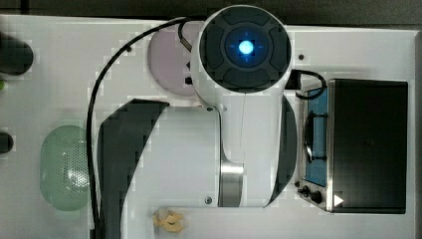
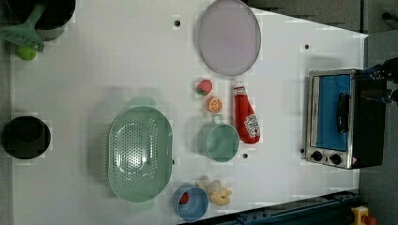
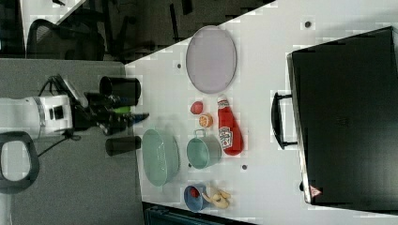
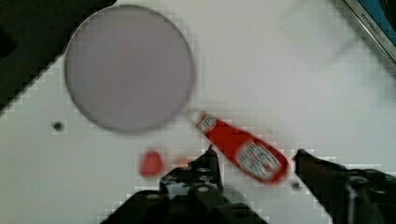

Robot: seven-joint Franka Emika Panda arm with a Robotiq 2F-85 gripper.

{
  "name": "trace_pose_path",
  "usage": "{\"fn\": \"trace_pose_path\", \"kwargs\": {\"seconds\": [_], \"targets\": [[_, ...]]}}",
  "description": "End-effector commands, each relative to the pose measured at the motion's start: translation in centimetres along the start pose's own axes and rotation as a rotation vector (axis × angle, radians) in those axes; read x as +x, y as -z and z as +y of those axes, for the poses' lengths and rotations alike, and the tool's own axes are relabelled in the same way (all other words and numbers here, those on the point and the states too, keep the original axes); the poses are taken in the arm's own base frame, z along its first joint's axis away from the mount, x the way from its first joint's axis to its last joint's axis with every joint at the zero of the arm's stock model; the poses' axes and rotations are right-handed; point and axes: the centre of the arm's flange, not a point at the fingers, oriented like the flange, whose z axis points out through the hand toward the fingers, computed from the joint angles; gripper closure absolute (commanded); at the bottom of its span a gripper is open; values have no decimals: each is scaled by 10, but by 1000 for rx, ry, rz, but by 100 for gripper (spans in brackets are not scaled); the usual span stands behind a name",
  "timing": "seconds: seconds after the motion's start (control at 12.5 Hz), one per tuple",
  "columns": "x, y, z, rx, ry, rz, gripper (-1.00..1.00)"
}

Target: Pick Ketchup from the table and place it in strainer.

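Note:
The Ketchup (image 2: 245,117) is a small red squeeze bottle with a white cap and label. It lies on its side on the white table, between the teal cup (image 2: 220,141) and the toaster oven (image 2: 342,119). The strainer (image 2: 139,152), a pale green perforated oval basket, stands empty beyond the cup from the bottle, toward the left view's left. In the wrist view my gripper (image 4: 254,154) hangs open well above the table, and the Ketchup (image 4: 243,147) lies below, between the two dark fingertips (image 4: 211,156). The right view has the Ketchup (image 3: 229,131) and strainer (image 3: 160,157) too. The strainer (image 1: 64,167) sits at the top view's left.
A lilac plate (image 2: 229,36), a strawberry (image 2: 204,87) and an orange half (image 2: 215,104) lie near the bottle's cap end. A blue bowl (image 2: 190,202) and a beige toy (image 2: 217,192) sit by the table edge. A black cup (image 2: 26,137) stands at the left view's far left.

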Motion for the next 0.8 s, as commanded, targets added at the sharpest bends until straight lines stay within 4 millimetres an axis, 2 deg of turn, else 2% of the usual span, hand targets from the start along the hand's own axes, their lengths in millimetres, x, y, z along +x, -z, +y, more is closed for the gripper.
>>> {"fn": "trace_pose_path", "kwargs": {"seconds": [0.08,0.24,0.4,0.8], "targets": [[-48,63,77,3,-33,-17,-59],[-49,59,74,-2,-23,-21,-99],[-51,43,68,-22,24,-42,-100],[-56,-18,37,-47,187,-65,-100]]}}
